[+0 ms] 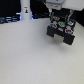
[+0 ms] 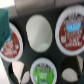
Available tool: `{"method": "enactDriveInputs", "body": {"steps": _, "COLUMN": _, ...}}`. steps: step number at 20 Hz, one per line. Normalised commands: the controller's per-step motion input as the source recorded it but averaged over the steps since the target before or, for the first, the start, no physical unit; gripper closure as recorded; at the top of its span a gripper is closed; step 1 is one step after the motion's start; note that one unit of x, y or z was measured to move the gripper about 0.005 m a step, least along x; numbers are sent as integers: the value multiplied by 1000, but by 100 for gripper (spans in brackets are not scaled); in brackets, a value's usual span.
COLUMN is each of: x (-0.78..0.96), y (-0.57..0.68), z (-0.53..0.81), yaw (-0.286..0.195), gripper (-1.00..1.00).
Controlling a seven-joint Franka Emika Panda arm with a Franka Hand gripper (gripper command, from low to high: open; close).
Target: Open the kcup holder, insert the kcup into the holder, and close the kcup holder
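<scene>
The black kcup holder [image 1: 60, 32] stands on the white table toward the exterior view's right. My gripper [image 1: 56, 22] hangs straight down over its top, fingers close to it. The wrist view looks down on the holder's black top [image 2: 54, 50], which has round wells. The kcup with a green top [image 2: 42, 72] sits in or just above one well; I cannot tell which. It shows as a small green spot [image 1: 61, 23] by my fingers in the exterior view. My fingers are blurred, so their opening is unclear. The drawer fronts are not discernible.
Two pods with red tops [image 2: 11, 42] [image 2: 72, 31] sit in other wells, and one well is a pale empty disc [image 2: 39, 31]. A white post with a blue light [image 1: 26, 11] stands at the back. The white table [image 1: 30, 55] spreads in front.
</scene>
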Motion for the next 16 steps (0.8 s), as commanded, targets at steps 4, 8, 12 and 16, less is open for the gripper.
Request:
{"method": "enactDriveInputs", "body": {"steps": 4, "x": 714, "y": -265, "z": -50, "yaw": 49, "gripper": -100}}
{"method": "enactDriveInputs", "body": {"steps": 8, "x": 824, "y": -43, "z": -39, "yaw": 50, "gripper": -100}}
{"method": "enactDriveInputs", "body": {"steps": 12, "x": 693, "y": 253, "z": -38, "yaw": 96, "gripper": -100}}
{"method": "enactDriveInputs", "body": {"steps": 16, "x": 361, "y": 266, "z": -122, "yaw": 210, "gripper": -100}}
